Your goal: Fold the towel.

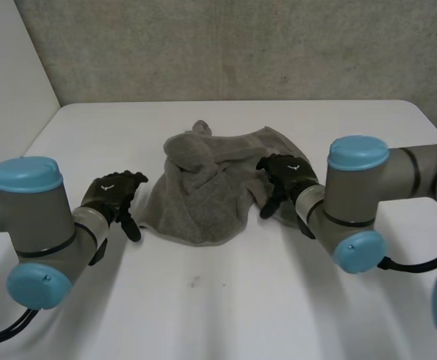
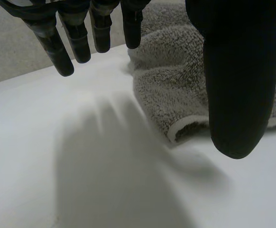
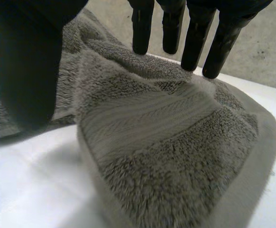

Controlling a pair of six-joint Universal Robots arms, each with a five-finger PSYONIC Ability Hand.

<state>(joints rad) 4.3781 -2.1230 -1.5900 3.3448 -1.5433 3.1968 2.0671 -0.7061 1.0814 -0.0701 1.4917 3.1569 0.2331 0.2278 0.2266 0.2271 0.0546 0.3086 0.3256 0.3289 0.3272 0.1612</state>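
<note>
Towel (image 1: 207, 184), crumpled, on table (image 1: 226, 315); left hand (image 1: 113, 193) at its 9 o'clock, right hand (image 1: 282, 176) at 3 o'clock, both wide, empty.

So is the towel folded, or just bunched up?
Bunched up, not folded: the towel lies in a crumpled heap on the table, with a raised lump and uneven edges.

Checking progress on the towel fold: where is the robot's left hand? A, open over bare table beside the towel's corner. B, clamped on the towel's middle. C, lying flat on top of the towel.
A: the left hand hangs with straight fingers over the table next to the towel corner, holding nothing.
</note>
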